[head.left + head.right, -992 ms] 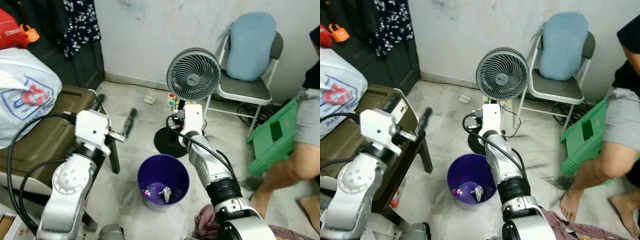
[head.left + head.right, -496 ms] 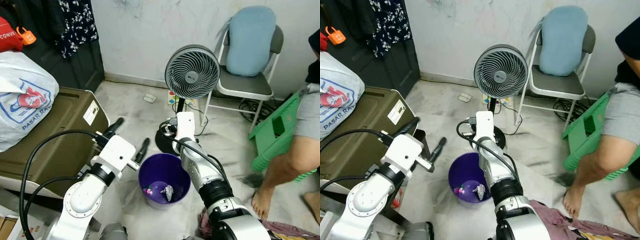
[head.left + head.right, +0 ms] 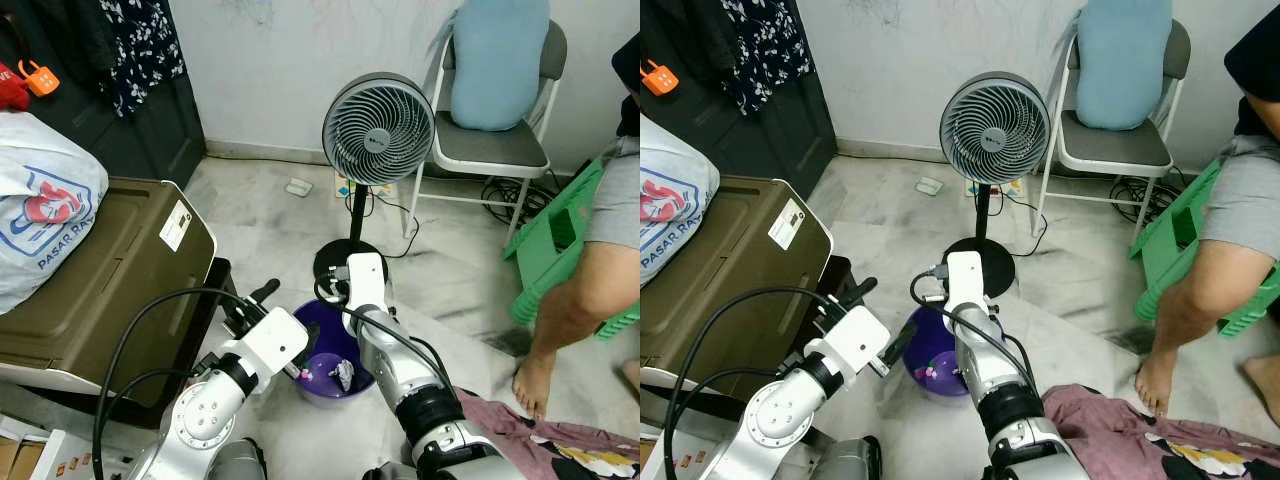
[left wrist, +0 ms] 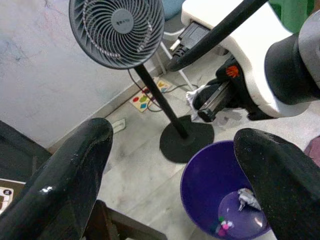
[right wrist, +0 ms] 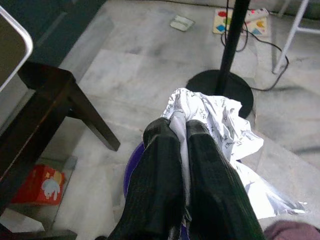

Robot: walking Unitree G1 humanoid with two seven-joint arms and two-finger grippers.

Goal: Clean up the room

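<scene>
The right gripper [image 5: 177, 137] is pinching a crumpled paper [image 5: 215, 125] between its closed fingers, above the rim of the purple bin [image 3: 322, 345]. The bin is standing on the floor just before the fan [image 3: 378, 128]. The left gripper [image 4: 175, 165] is hovering beside the bin with fingers spread wide, holding nothing.

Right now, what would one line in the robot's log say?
right gripper: shut on crumpled paper | over purple bin | left gripper: open beside bin | bin: holds bits of trash
</scene>
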